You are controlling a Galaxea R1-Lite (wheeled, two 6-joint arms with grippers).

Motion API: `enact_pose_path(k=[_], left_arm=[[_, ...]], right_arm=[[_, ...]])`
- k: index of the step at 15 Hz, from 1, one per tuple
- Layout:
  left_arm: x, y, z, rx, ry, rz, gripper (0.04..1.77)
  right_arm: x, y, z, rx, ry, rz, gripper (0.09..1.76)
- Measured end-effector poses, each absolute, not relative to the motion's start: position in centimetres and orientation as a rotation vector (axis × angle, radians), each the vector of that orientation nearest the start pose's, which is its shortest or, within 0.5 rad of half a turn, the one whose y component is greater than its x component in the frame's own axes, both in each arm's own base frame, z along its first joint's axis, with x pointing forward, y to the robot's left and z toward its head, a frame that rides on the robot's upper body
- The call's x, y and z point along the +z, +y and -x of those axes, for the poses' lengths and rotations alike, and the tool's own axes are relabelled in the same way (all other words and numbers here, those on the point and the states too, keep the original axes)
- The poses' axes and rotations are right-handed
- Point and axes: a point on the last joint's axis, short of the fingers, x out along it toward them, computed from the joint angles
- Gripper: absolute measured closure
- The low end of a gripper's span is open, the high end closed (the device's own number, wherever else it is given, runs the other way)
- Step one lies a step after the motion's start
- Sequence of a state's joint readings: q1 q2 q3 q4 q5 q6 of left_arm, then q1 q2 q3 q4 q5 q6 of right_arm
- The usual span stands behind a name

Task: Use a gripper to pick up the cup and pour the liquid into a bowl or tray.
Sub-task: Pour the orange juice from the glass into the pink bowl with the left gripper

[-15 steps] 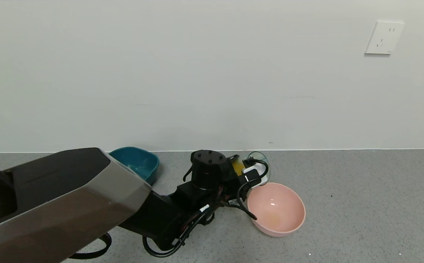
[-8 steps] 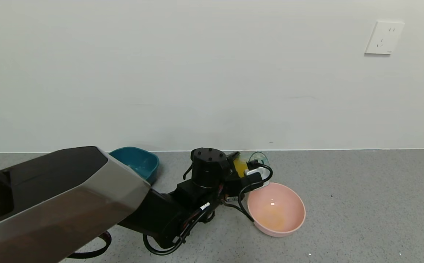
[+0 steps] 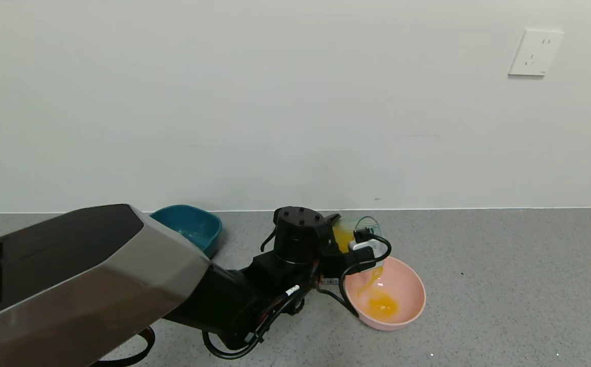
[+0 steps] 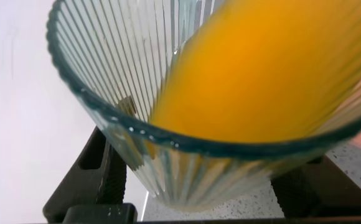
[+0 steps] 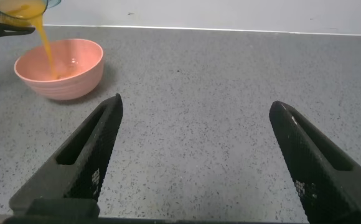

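Note:
My left gripper [image 3: 350,240] is shut on the ribbed blue-green cup [image 3: 367,226] and holds it tilted over the left rim of the pink bowl [image 3: 413,302]. Orange liquid [image 3: 376,277] streams from the cup and pools in the bowl's bottom. In the left wrist view the cup [image 4: 131,93] fills the frame between the black fingers [image 4: 96,171], with the liquid [image 4: 261,68] lying against its lower side. My right gripper [image 5: 196,118] is open and empty over bare floor; its view shows the bowl [image 5: 75,84], the cup [image 5: 18,7] and the stream [image 5: 45,50] farther off.
A dark teal tub [image 3: 193,229] stands by the wall, behind my left arm. The grey speckled floor [image 3: 504,285] stretches to the right of the bowl. A white wall with a socket [image 3: 535,52] closes off the back.
The left gripper has shifted slightly right and tipped the cup further. Liquid now streams into the bowl, where an orange pool has formed.

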State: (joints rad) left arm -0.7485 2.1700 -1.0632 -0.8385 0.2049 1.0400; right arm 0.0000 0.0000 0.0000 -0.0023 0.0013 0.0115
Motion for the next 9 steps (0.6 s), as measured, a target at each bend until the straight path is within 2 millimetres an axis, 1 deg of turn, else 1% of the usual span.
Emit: enact_pose_path(k=[9], left_arm=[[10.02,-27.85,-30.34,-0.609,-0.072,-1.173,0.52]], right_arm=[[7.57,0.0,2.28,0.001,-0.002,-0.011,0.14]])
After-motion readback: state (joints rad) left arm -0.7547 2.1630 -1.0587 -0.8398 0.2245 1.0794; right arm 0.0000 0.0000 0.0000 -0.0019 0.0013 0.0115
